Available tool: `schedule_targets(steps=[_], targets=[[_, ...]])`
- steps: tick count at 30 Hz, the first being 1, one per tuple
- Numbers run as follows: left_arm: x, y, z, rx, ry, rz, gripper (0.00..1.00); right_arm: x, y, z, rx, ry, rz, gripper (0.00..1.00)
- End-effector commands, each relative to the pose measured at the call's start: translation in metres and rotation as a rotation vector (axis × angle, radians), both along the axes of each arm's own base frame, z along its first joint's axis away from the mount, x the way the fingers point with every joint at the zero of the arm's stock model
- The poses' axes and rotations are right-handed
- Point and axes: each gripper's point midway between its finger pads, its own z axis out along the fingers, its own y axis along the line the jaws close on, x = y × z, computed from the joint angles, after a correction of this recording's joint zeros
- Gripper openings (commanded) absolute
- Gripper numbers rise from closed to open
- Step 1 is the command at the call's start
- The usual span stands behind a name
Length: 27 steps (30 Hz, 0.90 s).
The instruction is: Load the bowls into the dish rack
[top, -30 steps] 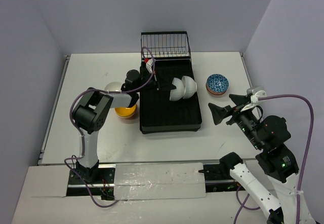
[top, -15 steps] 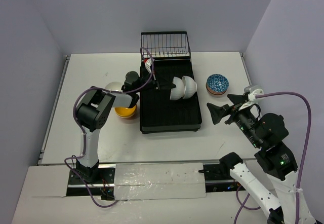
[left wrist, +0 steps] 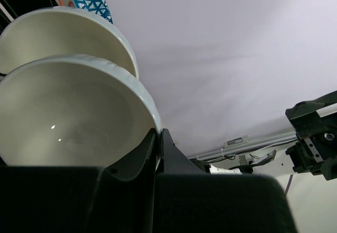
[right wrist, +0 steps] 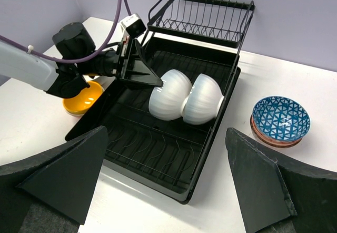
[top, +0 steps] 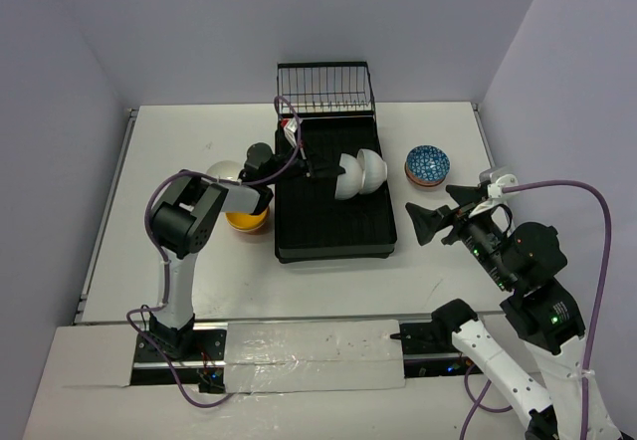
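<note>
The black dish rack (top: 333, 223) lies mid-table, with its wire basket (top: 325, 89) at the far end. Two white bowls stand on edge in it, side by side (top: 350, 175) (top: 372, 168). My left gripper (top: 320, 169) is shut on the rim of the left white bowl (left wrist: 68, 117); the second white bowl (left wrist: 58, 32) sits to its right. Patterned blue bowls (top: 427, 164) are stacked on the table right of the rack. My right gripper (top: 438, 216) is open and empty, hovering near the rack's right side. A yellow bowl (top: 246, 219) and a white bowl (top: 224, 172) sit left of the rack.
In the right wrist view the rack (right wrist: 158, 143) has bare slats at its near half, with the blue bowl stack (right wrist: 280, 118) to its right and the yellow bowl (right wrist: 84, 97) to its left under the left arm. Walls close the table at the back and sides.
The right arm barely moved. The left gripper stays shut on the white bowl's rim, and the bowls have not visibly moved.
</note>
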Motion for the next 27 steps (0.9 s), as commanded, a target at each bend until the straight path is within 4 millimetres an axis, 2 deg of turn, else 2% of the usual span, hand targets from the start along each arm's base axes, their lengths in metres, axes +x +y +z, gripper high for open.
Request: schedule_targets(steps=[1, 13, 23, 27], targets=[[0.001, -0.003, 0.009, -0.007, -0.069, 0.021, 0.00, -0.004, 0.003, 0.014, 0.020, -0.030, 0.020, 1.00], [0.008, -0.006, -0.013, 0.034, -0.015, 0.027, 0.00, -0.003, 0.003, 0.016, 0.015, -0.037, 0.023, 1.00], [0.005, -0.005, -0.013, -0.025, 0.033, 0.021, 0.00, -0.003, 0.003, 0.015, 0.023, -0.034, 0.022, 1.00], [0.002, -0.004, -0.006, -0.061, 0.043, 0.012, 0.00, -0.003, 0.003, 0.017, 0.025, -0.035, 0.023, 1.00]])
